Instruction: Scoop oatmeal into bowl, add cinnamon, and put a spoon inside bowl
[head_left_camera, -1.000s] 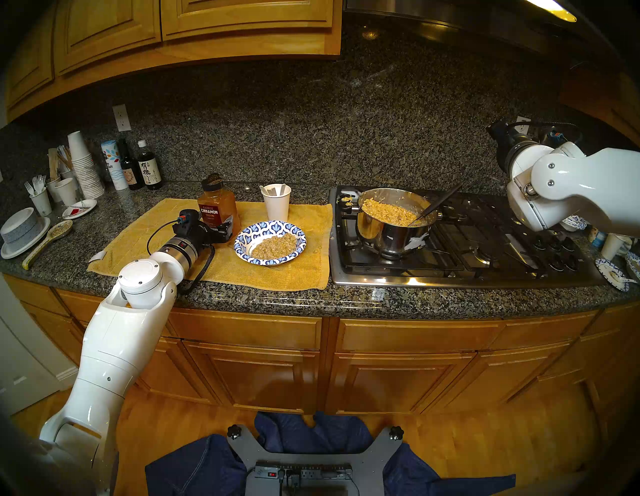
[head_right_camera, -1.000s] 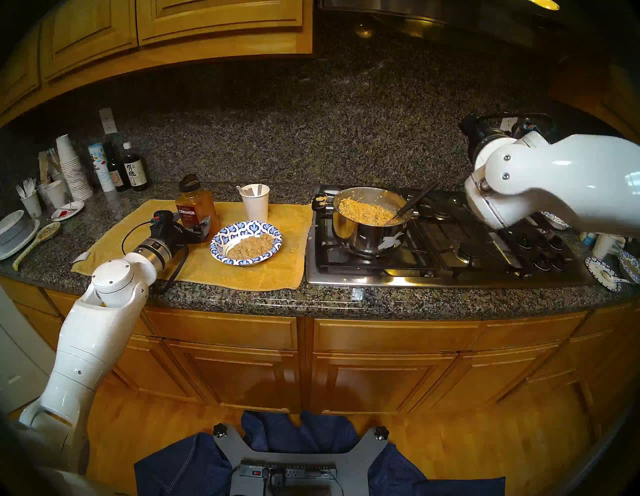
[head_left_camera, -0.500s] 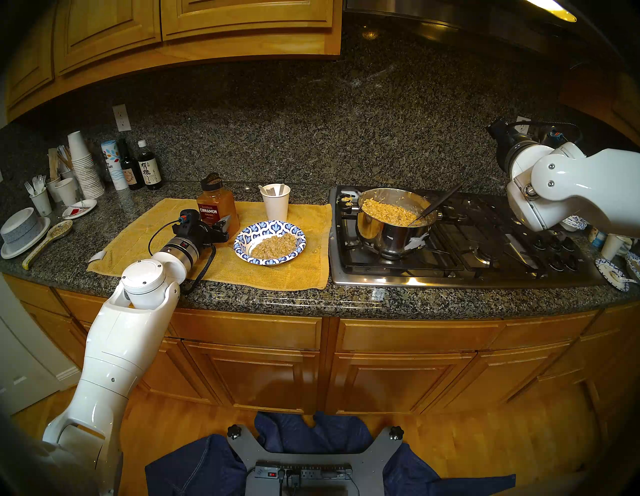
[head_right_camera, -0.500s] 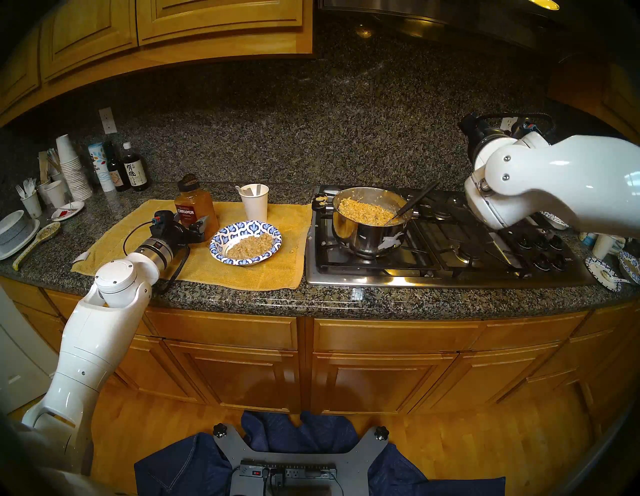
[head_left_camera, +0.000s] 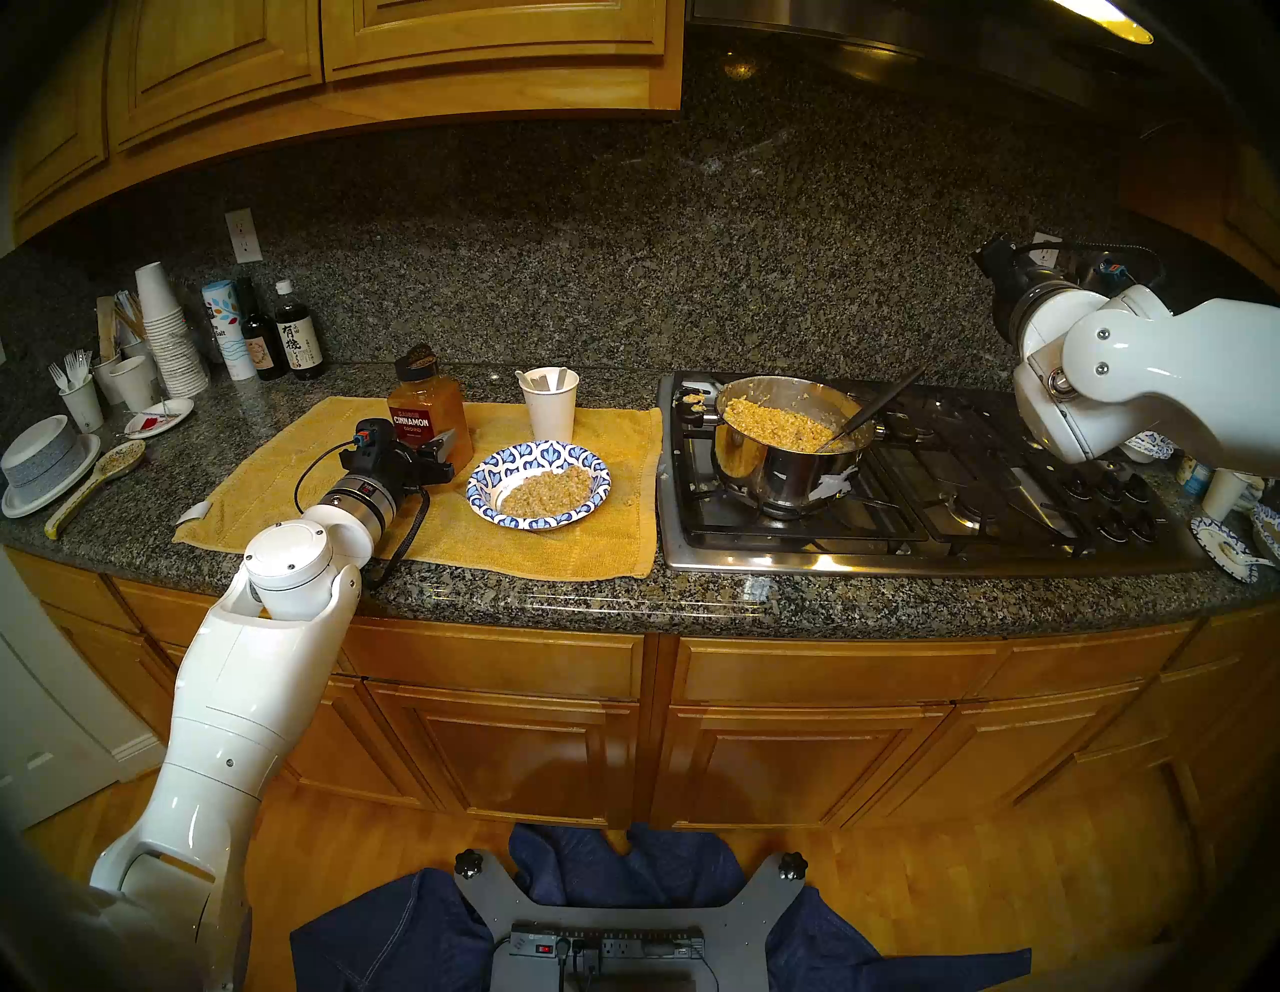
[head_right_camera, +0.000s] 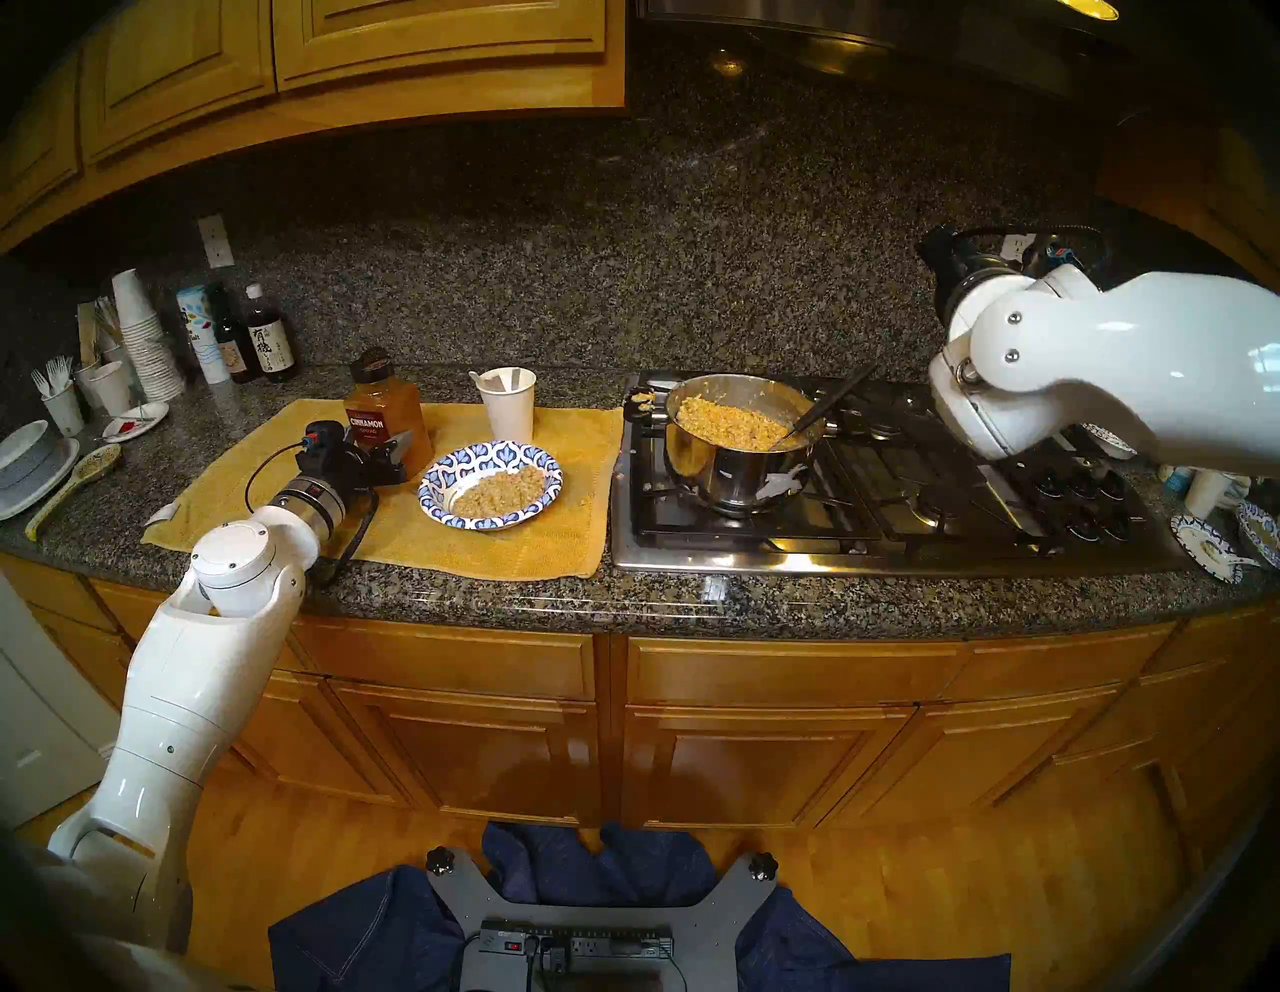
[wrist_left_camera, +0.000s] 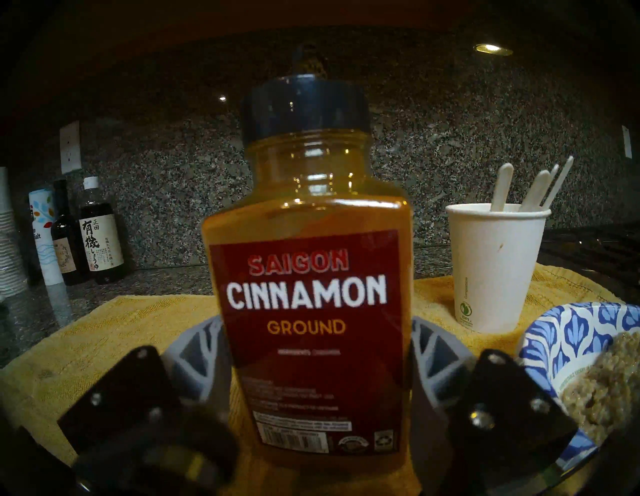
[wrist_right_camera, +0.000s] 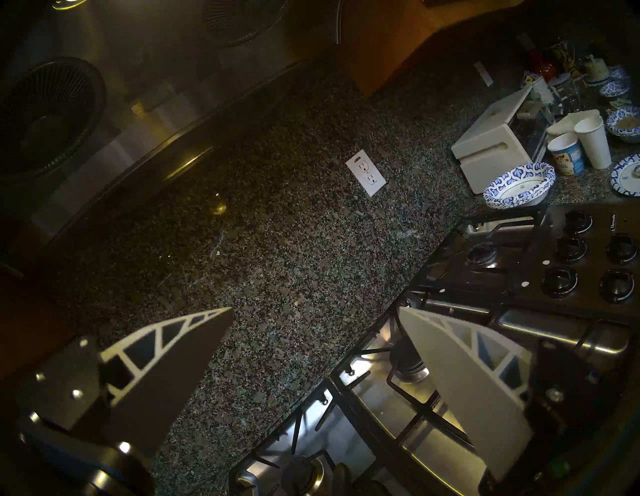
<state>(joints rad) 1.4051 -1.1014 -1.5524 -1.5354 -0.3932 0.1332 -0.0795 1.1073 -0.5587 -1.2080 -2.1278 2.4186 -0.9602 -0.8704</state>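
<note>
The cinnamon jar (head_left_camera: 426, 409) (wrist_left_camera: 308, 294) stands on the yellow towel, left of the bowl, leaning slightly. My left gripper (head_left_camera: 443, 450) (wrist_left_camera: 315, 325) is shut on its lower half, one finger pressed on each side. The blue-and-white bowl (head_left_camera: 540, 454) holds a mound of oatmeal (head_left_camera: 547, 492). More oatmeal (head_left_camera: 776, 419) fills the steel pot (head_left_camera: 783, 464) on the stove. White plastic spoons (head_left_camera: 547, 379) (wrist_left_camera: 502, 187) stand in a paper cup behind the bowl. My right gripper (wrist_right_camera: 315, 310) hangs open and empty above the stove's back right.
A black-handled serving spoon (head_left_camera: 880, 409) leans in the pot. Sauce bottles (head_left_camera: 298, 339), stacked cups (head_left_camera: 170, 332), grey bowls (head_left_camera: 41, 457) and a ceramic spoon (head_left_camera: 104, 471) crowd the left counter. A toaster (wrist_right_camera: 498, 142) and paper bowls (wrist_right_camera: 519, 183) sit right of the stove.
The left gripper's fingers closed in onto the cinnamon jar, and the jar shifted slightly left and back with them. The right arm stayed still.
</note>
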